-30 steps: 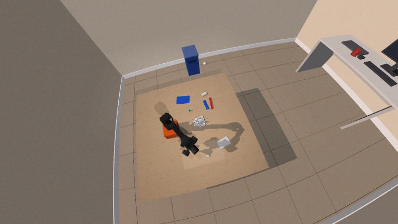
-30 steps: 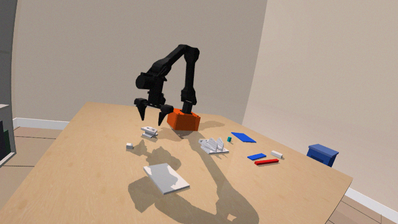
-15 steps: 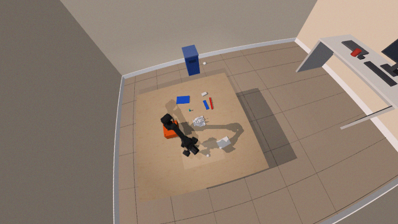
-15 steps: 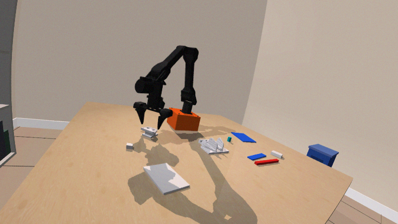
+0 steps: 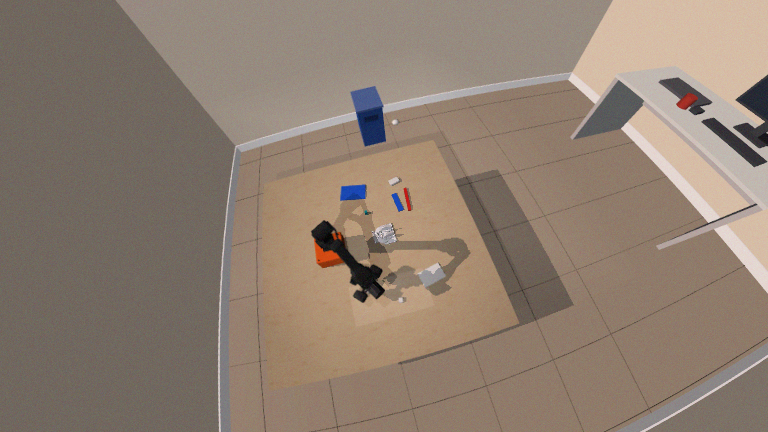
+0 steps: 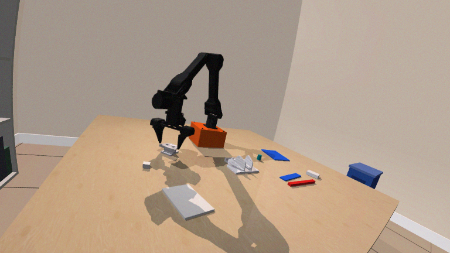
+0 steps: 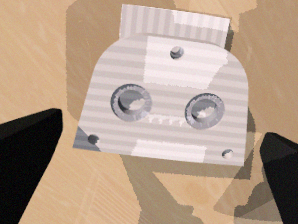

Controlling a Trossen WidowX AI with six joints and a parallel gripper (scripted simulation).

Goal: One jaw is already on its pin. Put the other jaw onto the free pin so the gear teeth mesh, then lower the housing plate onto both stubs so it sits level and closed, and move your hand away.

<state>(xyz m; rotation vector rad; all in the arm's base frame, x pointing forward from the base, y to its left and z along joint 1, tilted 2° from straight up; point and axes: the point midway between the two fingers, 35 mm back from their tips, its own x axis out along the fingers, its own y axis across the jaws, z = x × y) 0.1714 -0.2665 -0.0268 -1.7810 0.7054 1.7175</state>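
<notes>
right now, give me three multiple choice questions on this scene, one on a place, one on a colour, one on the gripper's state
1. Where is the red bar?
A. on the orange base
B. beside the small blue strip
C. under the grey plate

2. What colour is the bin off the table?
A. blue
B. green
C. yellow

3. How does the gripper stand?
A. shut on the red bar
B. shut on nothing
C. open, holding nothing

1 B: the top view shows the bar next to the blue strip.
2 A: the bin is blue in both room views.
3 C: the wrist view shows the fingers wide apart, with the white holed plate ungripped.
</notes>
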